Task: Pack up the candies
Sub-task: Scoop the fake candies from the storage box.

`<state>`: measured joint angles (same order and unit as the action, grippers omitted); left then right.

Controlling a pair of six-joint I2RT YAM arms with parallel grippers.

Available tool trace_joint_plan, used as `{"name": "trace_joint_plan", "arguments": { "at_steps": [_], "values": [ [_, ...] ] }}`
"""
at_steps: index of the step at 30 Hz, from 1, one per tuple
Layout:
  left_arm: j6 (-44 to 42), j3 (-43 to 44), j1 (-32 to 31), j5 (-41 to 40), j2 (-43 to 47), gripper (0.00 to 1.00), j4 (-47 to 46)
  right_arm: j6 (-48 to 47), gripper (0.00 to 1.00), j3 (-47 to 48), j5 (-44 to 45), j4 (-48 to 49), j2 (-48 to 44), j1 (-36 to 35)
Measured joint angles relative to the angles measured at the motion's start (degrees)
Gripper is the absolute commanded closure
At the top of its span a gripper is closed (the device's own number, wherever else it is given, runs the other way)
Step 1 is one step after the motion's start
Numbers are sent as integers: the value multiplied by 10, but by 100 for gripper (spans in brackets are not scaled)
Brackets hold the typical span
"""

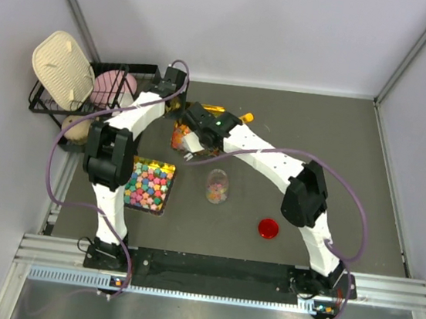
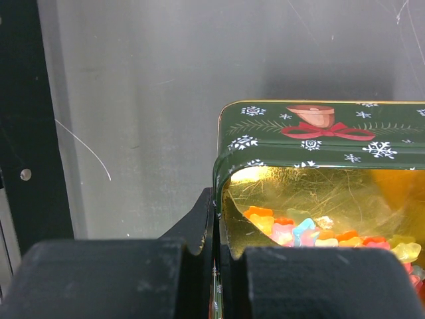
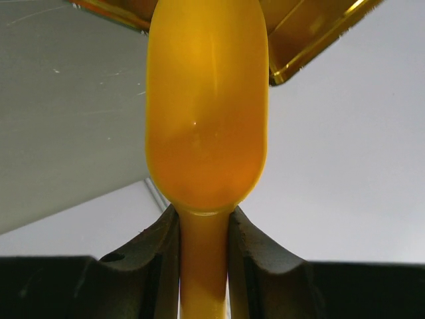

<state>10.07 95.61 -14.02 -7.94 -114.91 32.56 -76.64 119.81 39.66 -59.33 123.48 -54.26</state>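
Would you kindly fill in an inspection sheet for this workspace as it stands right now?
Surface: dark grey table.
Job's things: small candies in the green tin; clear jar holding some; red lid lying apart.
Clutter: tray of chunky candies; wire basket with cream and pink items.
Grippers: left gripper shut on the tin's wall; right gripper shut on the orange spoon.
Cables: purple cables loop along both arms.
Surroundings: pale walls.
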Motion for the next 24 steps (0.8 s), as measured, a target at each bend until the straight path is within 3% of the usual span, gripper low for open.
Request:
{"name": "trace_joint_plan", "arguments": {
  "at_steps": [15,24],
  "values": [
    [5,7,0,-5,0,100,10,-28,100,44,-5,1,69,-20],
    [3,7,6,-16,0,100,15,12,100,85,-38,-2,103,-20]
  ]
}}
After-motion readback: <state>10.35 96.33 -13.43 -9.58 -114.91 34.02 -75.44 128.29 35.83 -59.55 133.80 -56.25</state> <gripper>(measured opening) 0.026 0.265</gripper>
